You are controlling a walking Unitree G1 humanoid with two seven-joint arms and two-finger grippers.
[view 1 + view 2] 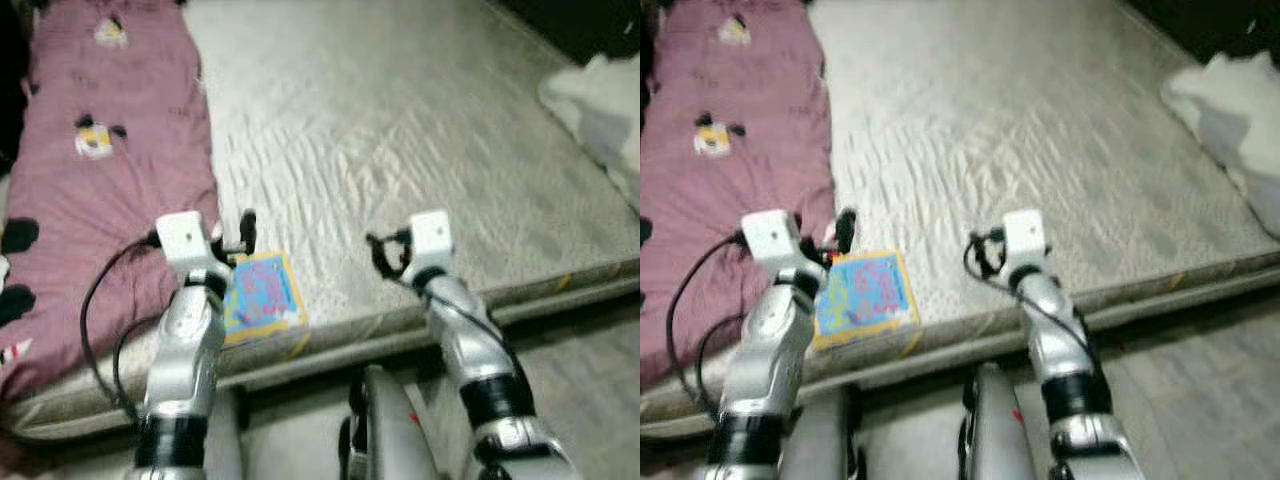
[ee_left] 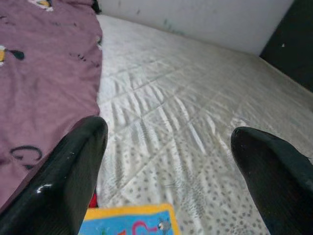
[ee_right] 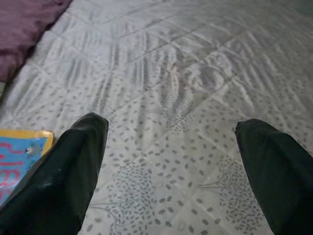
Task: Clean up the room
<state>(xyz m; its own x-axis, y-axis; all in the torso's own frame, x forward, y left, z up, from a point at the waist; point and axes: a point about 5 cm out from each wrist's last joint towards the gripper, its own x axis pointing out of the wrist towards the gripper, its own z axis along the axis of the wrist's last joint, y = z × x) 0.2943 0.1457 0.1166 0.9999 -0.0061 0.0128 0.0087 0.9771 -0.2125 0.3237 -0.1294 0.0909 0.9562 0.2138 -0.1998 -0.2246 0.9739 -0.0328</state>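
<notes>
Book (image 1: 262, 297) lies at mattress (image 1: 420, 140) edge beside purple blanket (image 1: 100, 160), white bundle (image 1: 600, 100) far right; left gripper (image 2: 171, 161) and right gripper (image 3: 171, 156) hover fingers apart, holding nothing.

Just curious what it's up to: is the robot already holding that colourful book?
No, the book lies flat near the mattress edge, and the open left gripper hovers just above it.

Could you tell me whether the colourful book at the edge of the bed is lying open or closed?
Closed: the book lies flat on the mattress, cover up, with no spread pages showing.
</notes>
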